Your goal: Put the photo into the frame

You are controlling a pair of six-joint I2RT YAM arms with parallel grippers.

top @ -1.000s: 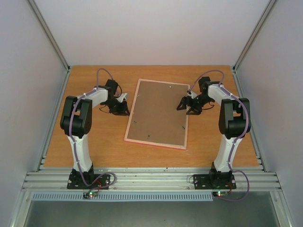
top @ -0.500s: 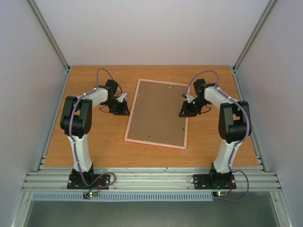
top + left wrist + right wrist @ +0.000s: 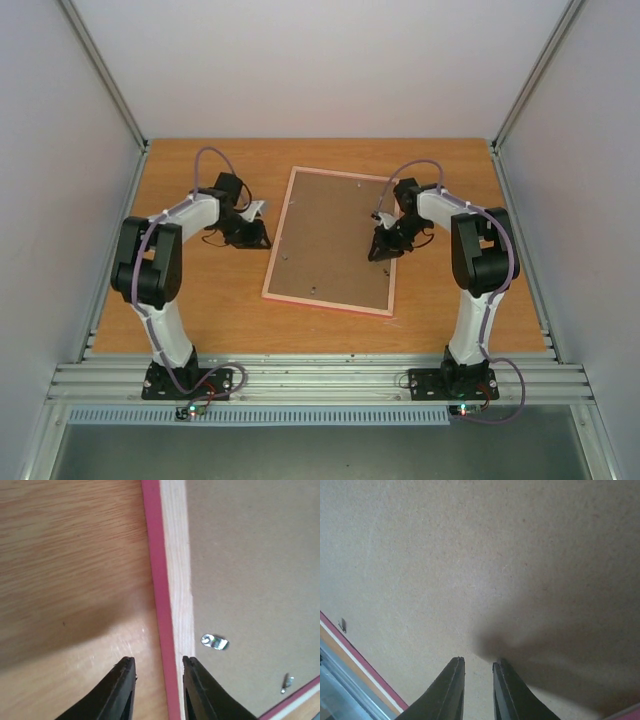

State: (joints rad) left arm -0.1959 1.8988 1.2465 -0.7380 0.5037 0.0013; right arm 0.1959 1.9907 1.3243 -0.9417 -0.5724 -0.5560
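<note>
The pink frame (image 3: 326, 304) lies flat in the middle of the table with a brown backing board (image 3: 335, 235) filling it. The photo is hidden. My left gripper (image 3: 258, 238) is at the frame's left edge. In the left wrist view its jaws (image 3: 157, 662) are open and straddle the pink rim (image 3: 159, 580), with a gap on the outer side. My right gripper (image 3: 380, 252) hangs over the board's right part. Its fingers (image 3: 478, 661) are a narrow gap apart, tips close to the board (image 3: 445, 555), with nothing between them.
A small metal clip (image 3: 214, 641) sits on the board near the left rim, and another (image 3: 286, 682) lies further in. The frame's pink edge (image 3: 365, 675) shows at the lower left of the right wrist view. Grey walls enclose the wooden table (image 3: 190, 300).
My right gripper has moved left from beside the frame's right edge onto the backing board, and its jaws have narrowed a lot. My left arm has shifted slightly, its jaws a little wider.
</note>
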